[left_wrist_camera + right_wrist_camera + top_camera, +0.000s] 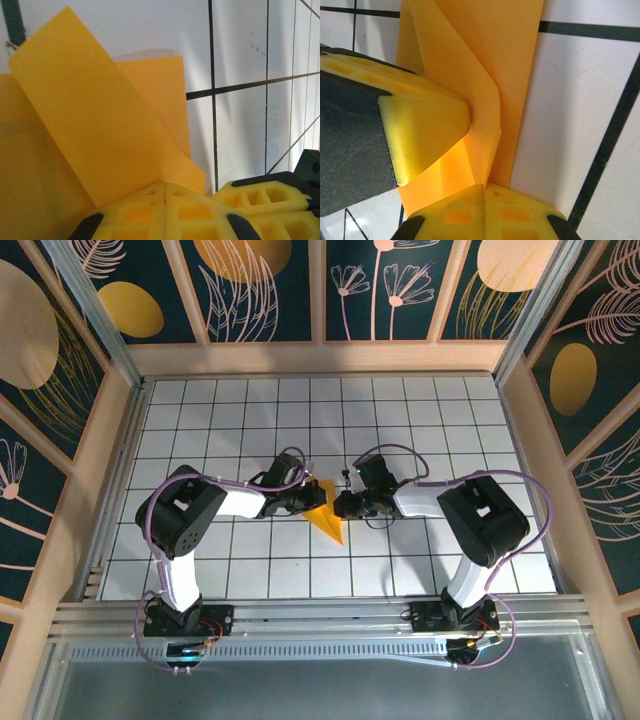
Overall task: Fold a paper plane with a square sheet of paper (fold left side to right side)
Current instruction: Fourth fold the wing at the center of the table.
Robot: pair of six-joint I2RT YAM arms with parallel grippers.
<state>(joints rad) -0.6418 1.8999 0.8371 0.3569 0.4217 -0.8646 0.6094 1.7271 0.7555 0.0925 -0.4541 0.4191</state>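
Orange paper plane (329, 524) pt. hidden under left pincer (306, 502).

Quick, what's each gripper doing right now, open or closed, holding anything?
Left gripper: closed, tips against the orange paper; grip cannot be told.
Right gripper: closed, tips at the paper's fold; grip cannot be told.

1. This is a robotics lab test cell, not a lived-in room.
2. Two robot arms, left (185, 515) and right (480, 515), are bolted to aluminium rails (320, 615) at the near edge.
3. Purple cables (545, 520) loop along the arms.
4. The white surface (250, 570) carries a black grid.
5. Wood-framed wall panels (265, 290) with a printed botanical pattern box it in.
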